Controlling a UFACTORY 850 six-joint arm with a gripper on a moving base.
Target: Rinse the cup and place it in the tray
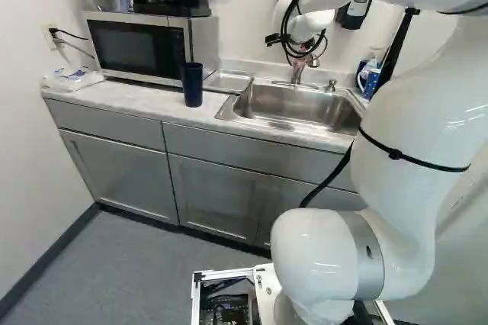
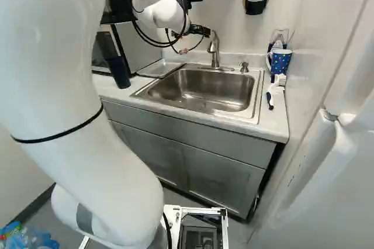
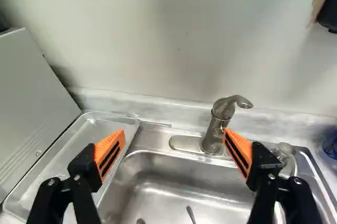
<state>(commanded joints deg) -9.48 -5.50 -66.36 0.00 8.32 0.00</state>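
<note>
Pale bench (image 1: 107, 94) above grey cabinets (image 1: 118, 180), with a microwave (image 1: 137, 46) at one end and a steel sink (image 2: 196, 88) let into the top. The dark blue cup (image 1: 192, 85) stands upright on the bench, ungripped, near the metal tray (image 3: 79, 150). The jaws (image 3: 174, 133) are spread wide and hold nothing. One orange pad (image 3: 239, 148) overlaps the faucet (image 3: 215, 134) in the wrist view; contact cannot be confirmed. No water is visible at the spout.

Step in hand is judged to be working the faucet. Recommended: bring that pad squarely to the lever and push it smoothly along its own travel, keeping the other finger clear of the wall and sink rim. Pressing low on the body would strain the fitting without turning on water. Ease off once flow shows.
</note>
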